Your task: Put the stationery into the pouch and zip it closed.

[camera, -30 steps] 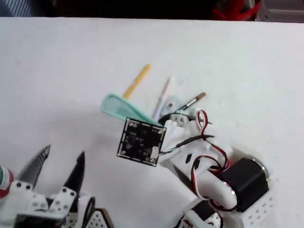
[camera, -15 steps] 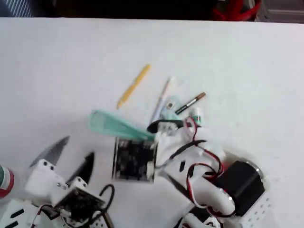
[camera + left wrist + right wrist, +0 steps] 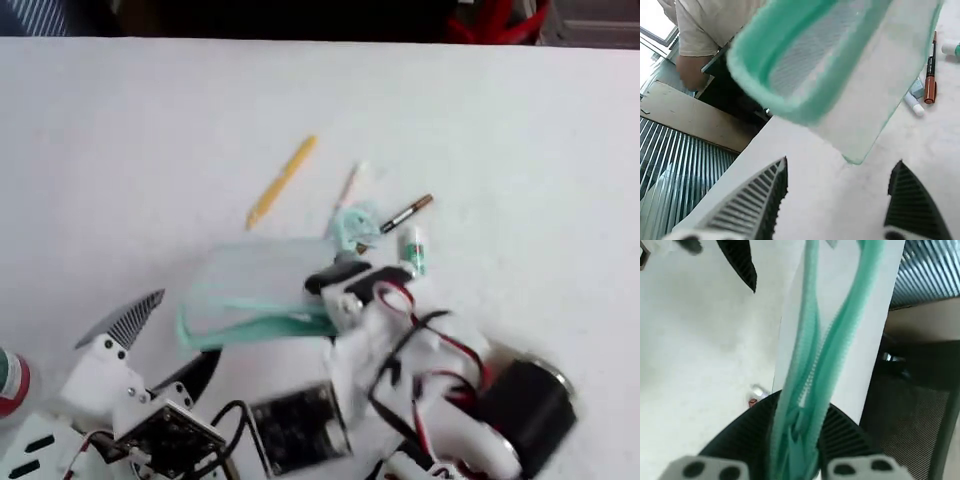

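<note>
The white bench (image 3: 520, 120) takes up nearly all of my overhead feed. A dark strip of room runs along its 12 o'clock edge. Through the right wrist camera I can also see a blue slatted panel (image 3: 932, 275) beyond the bench.

The pouch (image 3: 250, 285) is see-through with a teal zip and sits just toward 6 o'clock from the bench's middle. In the left wrist feed its mouth gapes open toward that camera. I can't tell whether its lower corner touches the bench.

My right arm comes in from 5 o'clock. Its pincer (image 3: 801, 415) is clamped on the zip end of the pouch, at the pouch's 3 o'clock side, with the two teal zip edges running out from between the fingers.

My left arm sits at 7 o'clock. Its pincer (image 3: 840, 165) is spread wide and grips nothing, and it points at the pouch mouth from close by.

The stationery lies on the bench outside the pouch, fanned out around the pouch's 12 to 2 o'clock:
- A yellow pen (image 3: 282, 180) lies farthest toward 11 o'clock.
- A white pen (image 3: 346, 190) comes next.
- A brown marker (image 3: 406, 213) lies toward 2 o'clock.
- A small white and green tube (image 3: 413, 250) sits just beside the right pincer.
- A small teal piece (image 3: 352, 228) sits between the white pen and the marker. I can't make out what it is.
</note>
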